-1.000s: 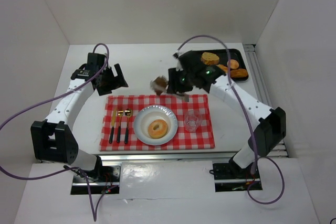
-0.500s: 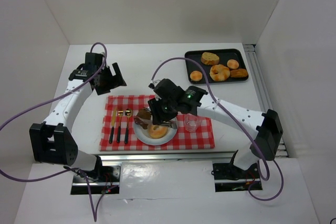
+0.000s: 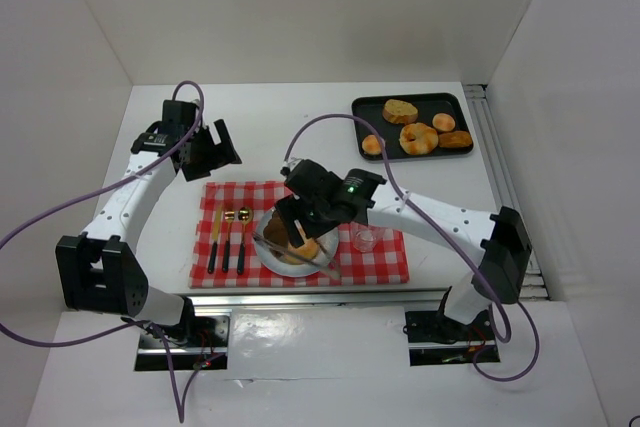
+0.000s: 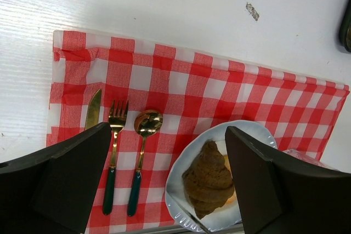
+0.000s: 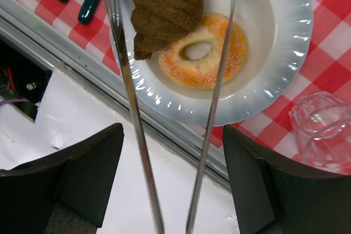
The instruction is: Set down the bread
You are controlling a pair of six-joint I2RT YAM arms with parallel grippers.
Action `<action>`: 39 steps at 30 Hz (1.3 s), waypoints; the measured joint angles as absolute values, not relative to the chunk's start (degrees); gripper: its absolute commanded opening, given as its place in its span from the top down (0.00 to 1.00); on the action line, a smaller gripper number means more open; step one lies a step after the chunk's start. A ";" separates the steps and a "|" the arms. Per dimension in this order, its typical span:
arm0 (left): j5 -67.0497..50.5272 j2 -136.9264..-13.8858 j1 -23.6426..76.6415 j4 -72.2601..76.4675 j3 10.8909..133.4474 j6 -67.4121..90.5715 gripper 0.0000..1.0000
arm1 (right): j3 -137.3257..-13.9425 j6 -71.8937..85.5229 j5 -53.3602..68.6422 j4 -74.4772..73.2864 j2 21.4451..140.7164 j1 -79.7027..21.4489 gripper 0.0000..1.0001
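Observation:
A brown croissant [image 5: 164, 4] lies on a sugared ring donut [image 5: 204, 58] in the white plate [image 5: 274, 53] on the red checked cloth [image 3: 385, 265]. It also shows in the left wrist view [image 4: 211, 182] and the top view [image 3: 279, 234]. My right gripper [image 3: 303, 219] hovers over the plate. Its jaws stand wide [image 5: 171, 135] with two thin metal tong arms [image 5: 123, 75] between them. The arms are spread on either side of the croissant and do not pinch it. My left gripper [image 3: 222, 147] is open and empty [image 4: 167, 135] above the cloth's far left corner.
A black tray [image 3: 447, 101] with several breads sits at the back right. A clear glass [image 3: 365, 237] stands right of the plate, near the right arm. A knife, fork [image 4: 112, 157] and spoon [image 4: 143, 135] lie left of the plate. The table's front edge is just below the plate.
My right arm swung from near the tray down to the plate with the croissant in the tongs. The tong arms have spread and the croissant now rests on the donut. The left arm barely moved.

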State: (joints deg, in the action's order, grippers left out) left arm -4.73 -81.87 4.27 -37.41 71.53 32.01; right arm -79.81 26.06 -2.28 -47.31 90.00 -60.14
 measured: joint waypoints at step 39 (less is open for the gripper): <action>-5.26 -81.89 4.27 -37.32 71.53 32.03 0.02 | -65.43 23.03 -1.41 -45.78 90.91 -61.76 0.38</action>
State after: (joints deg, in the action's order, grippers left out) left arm -5.26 -81.89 4.27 -37.32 71.53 32.03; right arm -65.43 23.03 -1.41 -45.78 90.91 -61.76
